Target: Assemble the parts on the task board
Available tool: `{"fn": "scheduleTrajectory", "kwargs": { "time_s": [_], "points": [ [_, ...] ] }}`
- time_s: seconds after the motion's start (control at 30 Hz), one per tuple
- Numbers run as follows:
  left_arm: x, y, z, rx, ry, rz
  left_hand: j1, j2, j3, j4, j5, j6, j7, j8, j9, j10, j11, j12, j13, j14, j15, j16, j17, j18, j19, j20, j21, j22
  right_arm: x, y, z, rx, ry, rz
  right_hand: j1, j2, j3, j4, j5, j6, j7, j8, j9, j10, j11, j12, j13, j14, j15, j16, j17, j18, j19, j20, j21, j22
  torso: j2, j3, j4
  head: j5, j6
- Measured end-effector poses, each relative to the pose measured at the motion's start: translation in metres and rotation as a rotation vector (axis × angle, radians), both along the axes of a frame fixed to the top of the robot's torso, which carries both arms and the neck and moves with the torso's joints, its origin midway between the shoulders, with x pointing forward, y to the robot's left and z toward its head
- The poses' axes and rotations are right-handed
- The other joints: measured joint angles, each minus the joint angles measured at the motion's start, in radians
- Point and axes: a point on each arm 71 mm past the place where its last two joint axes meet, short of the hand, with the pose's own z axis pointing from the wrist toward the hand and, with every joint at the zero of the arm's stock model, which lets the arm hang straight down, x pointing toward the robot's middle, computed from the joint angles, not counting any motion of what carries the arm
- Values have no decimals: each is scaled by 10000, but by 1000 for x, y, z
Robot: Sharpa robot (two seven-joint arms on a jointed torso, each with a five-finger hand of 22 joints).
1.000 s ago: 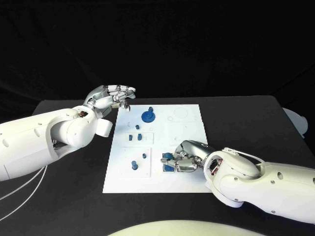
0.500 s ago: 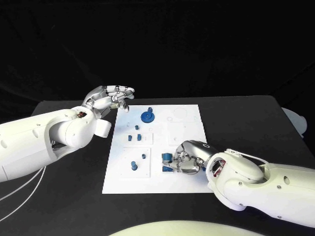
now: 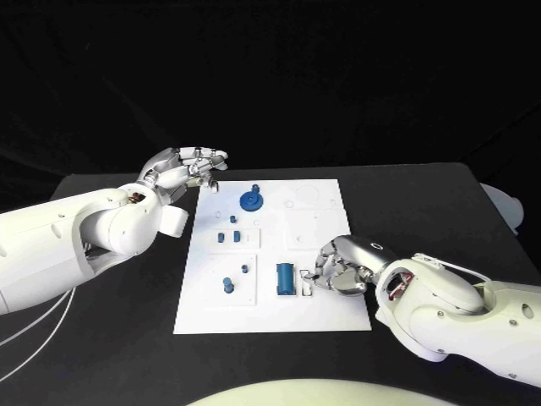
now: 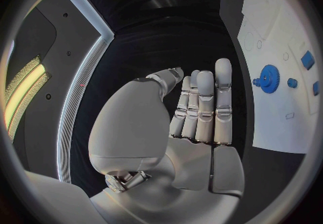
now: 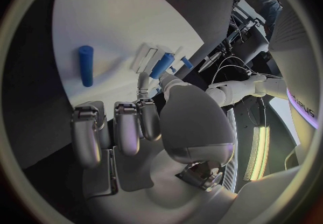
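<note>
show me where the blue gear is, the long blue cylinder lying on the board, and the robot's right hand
blue gear (image 3: 254, 201), head view, on the middle of its toothed disc.
long blue cylinder (image 3: 284, 278), head view, on the middle of its length.
right hand (image 3: 342, 269), head view, on the back of the hand.

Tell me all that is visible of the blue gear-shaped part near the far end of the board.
The blue gear is a flat toothed disc, plastic by its look, lying on the white task board near its far end, with a small blue knob or stub beside it on the far side. The left wrist view shows its toothed rim and raised hub. Nothing touches it; the left hand hovers off the board's far left corner, apart from it.
</note>
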Motion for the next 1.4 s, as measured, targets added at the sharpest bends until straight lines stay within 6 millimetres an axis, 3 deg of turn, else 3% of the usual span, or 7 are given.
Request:
{"fn": "scheduleTrajectory", "kwargs": {
  "time_s": [0.1,0.23,0.4,0.53,0.83,1.07,1.4],
  "points": [
    [0,0,0,2,0,4,0,0,0,0,0,0,0,0,0,0,0,0,0,0,0,0,0,0,0,0,0,0,3,-16,6,79,-164,-323,307,-147,46,-46,0,0,0,0,-23,0,0,0,0,0,0,0,0,-1,0,0,0,-1,-1,-3,0,-76,22],
    [0,0,0,1,1,1,0,0,0,0,0,0,0,0,0,0,0,0,0,0,0,0,0,0,0,0,0,0,6,-36,9,168,-178,-780,885,-93,315,-202,0,-143,37,-136,-107,-46,45,-295,-1,-1,1,-2,0,-1,0,0,0,-1,-5,-7,-5,-155,67],
    [0,-1,0,-6,1,-17,0,0,0,0,0,-36,-36,0,0,0,0,0,-1,0,0,0,1,0,0,0,0,-11,6,-61,10,182,-141,-1361,961,-170,378,-101,0,-304,197,-346,-226,-181,180,-508,-1,36,39,-56,7,-1,0,0,0,-1,-4,-5,-5,-273,135],
    [0,-1,0,-9,0,-21,0,0,0,0,0,-36,-36,0,0,0,0,0,-1,0,0,0,1,-1,0,0,0,-11,5,-73,11,99,-228,-1619,964,-280,283,-6,-1,-341,234,-406,-274,-254,253,-661,-2,-4,78,-56,8,-1,23,24,0,-1,-1,-5,-6,-349,159],
    [0,-1,0,-9,-1,-20,0,0,0,0,0,-36,-36,0,0,0,0,-1,-2,0,0,0,1,0,0,0,0,-10,2,-76,4,-306,-353,-1596,644,-566,64,202,-179,-384,278,-500,-307,-391,318,-921,-3,-3,149,-56,7,-1,35,112,0,6,10,-1,3,-379,116],
    [0,0,0,-3,-1,-3,0,0,0,0,0,-36,-36,-1,0,0,0,-1,-3,0,0,0,1,0,0,0,0,-10,-1,-72,-7,-669,-182,-1464,225,-559,-285,210,-259,-416,310,-550,-322,-418,346,-987,-3,32,183,-56,6,0,-1,147,0,6,13,-8,14,-355,72],
    [0,1,0,7,1,20,0,0,0,0,0,-36,-36,-1,0,0,0,-1,-3,0,0,0,1,0,0,0,0,-10,-4,-65,-16,-983,-30,-1256,178,-549,-364,201,-259,-416,310,-550,-322,-431,359,-987,-4,31,183,-56,5,-1,-1,147,0,4,10,-15,17,-333,50]
  ]
}}
